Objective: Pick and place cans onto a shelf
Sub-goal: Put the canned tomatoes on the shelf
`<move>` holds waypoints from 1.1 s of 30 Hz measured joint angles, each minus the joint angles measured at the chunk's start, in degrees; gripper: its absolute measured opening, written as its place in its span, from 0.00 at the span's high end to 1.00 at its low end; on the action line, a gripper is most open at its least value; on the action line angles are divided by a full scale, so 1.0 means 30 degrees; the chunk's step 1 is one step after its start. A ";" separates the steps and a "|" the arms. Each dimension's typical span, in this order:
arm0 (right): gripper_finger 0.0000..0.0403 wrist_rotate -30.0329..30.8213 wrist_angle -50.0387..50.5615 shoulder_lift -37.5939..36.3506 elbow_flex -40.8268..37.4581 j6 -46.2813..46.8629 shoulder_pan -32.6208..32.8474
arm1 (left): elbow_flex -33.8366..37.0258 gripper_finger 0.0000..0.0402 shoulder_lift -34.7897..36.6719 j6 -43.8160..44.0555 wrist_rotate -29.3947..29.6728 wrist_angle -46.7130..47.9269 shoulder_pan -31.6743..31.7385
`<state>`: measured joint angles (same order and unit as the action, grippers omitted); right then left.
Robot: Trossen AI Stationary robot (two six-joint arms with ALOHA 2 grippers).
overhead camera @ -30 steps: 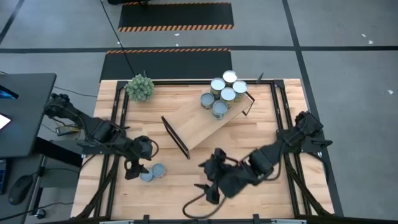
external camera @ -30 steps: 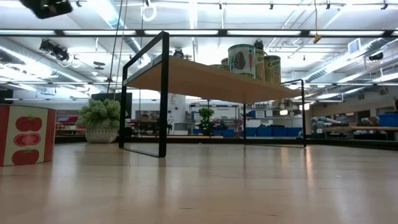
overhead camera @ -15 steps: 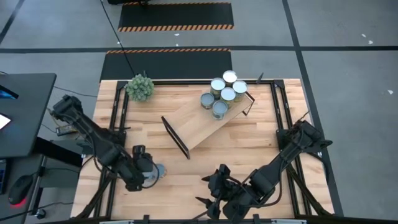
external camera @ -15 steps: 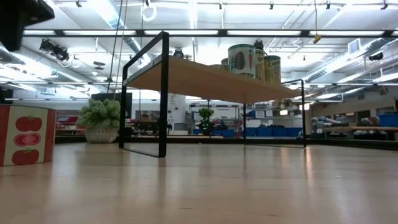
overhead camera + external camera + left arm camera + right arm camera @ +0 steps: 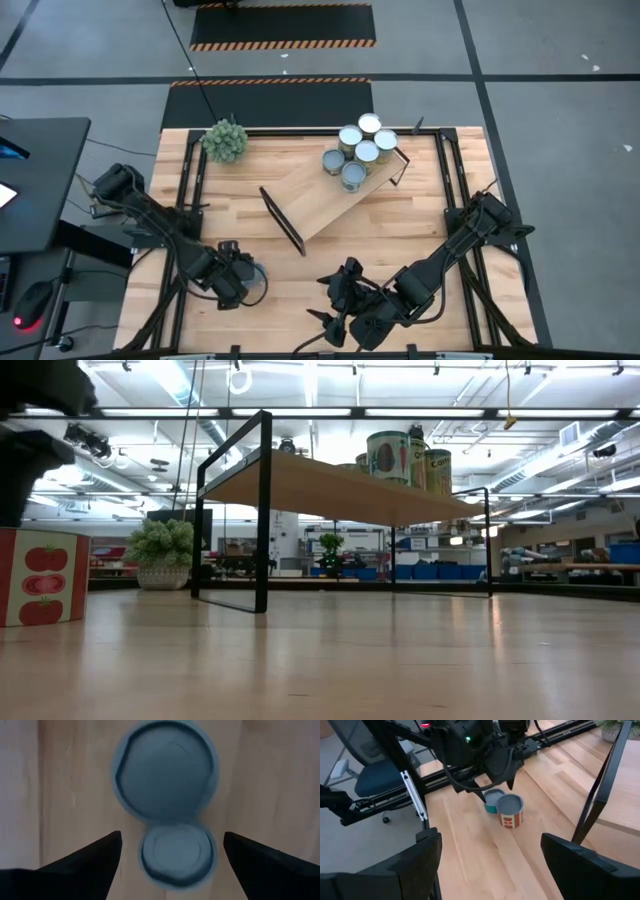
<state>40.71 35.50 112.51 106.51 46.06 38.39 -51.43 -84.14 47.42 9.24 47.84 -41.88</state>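
Note:
Two cans stand touching on the table near its front left: a taller one with a red tomato label (image 5: 511, 812) and a short teal one (image 5: 492, 800). In the left wrist view, the taller one's top (image 5: 165, 770) and the short one's top (image 5: 177, 852) show from above. My left gripper (image 5: 172, 836) hangs open above them, pointing down, one finger on either side of the short can. The tomato can also shows in the low view (image 5: 40, 575). The shelf (image 5: 325, 195) stands slantwise mid-table, with several cans (image 5: 360, 148) on its far right end. My right gripper (image 5: 335, 310) is open and empty near the front edge.
A spiky green plant ball (image 5: 225, 140) sits at the table's far left corner. Black frame rails (image 5: 185, 200) run along the table's sides. Bare wood lies between the shelf and the front edge. An office chair (image 5: 375, 775) stands off the table's left side.
My left gripper has come down over the two cans, drifting a little toward the table's near edge, and stays open. My right gripper has drawn back toward the table's near edge. The cans and the shelf have kept still.

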 joint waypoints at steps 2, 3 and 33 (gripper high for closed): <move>0.14 -0.0001 0.0022 0.0000 0.0003 -0.0056 -0.0056 | 0.0293 0.11 0.0000 0.0007 0.0073 -0.0902 0.0266; 0.14 -0.0019 0.0035 0.0000 0.0003 -0.0069 -0.0070 | 0.0349 0.11 0.0000 -0.0013 0.0245 -0.1430 0.0400; 0.14 -0.0110 -0.0116 0.0000 0.0003 -0.0260 -0.0109 | 0.0405 0.22 -0.1989 -0.1726 0.2375 -0.5916 0.1716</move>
<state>40.38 35.16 112.51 106.52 45.28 38.06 -50.22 -90.11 42.24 16.36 30.09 -36.73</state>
